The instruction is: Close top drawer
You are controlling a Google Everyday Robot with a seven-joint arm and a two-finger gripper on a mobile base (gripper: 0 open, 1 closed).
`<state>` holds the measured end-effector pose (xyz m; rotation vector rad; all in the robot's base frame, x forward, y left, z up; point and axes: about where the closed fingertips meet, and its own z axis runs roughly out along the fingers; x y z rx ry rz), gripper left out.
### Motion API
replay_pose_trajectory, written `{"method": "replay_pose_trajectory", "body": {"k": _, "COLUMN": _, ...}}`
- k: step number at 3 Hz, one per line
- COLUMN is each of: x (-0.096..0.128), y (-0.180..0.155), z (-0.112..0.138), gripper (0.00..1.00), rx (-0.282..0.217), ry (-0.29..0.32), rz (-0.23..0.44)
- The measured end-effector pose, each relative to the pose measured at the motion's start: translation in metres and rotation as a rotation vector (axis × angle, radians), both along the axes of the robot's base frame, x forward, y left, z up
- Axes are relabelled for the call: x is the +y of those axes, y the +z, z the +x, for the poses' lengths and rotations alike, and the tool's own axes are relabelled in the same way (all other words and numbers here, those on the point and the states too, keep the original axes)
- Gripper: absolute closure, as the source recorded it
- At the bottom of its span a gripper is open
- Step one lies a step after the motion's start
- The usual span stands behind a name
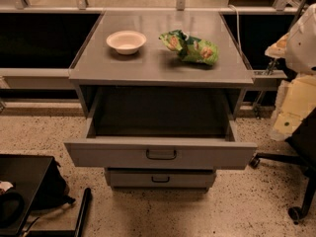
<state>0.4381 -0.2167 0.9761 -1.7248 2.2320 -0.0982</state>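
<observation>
The top drawer [160, 154] stands pulled well out of the grey cabinet [158, 68], its dark interior exposed and its handle facing forward. A lower drawer [160, 178] sits beneath it. On the cabinet top lie a white bowl [126, 41] and a green snack bag [190, 47]. The gripper [289, 117] hangs at the right edge, apart from the drawer; it is open.

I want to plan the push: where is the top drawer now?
Camera view, centre: the top drawer stands pulled out under the cabinet top, above the lower drawer; the gripper hangs far right, apart from it.
</observation>
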Motion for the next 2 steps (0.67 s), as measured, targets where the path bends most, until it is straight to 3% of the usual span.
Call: {"method": "replay_pose_trajectory", "body": {"k": 2, "x": 0.0005, "y": -0.0022, "z": -0.0023, "gripper": 0.0, "rx": -0.013, "ry": 0.014, "rz": 0.019}}
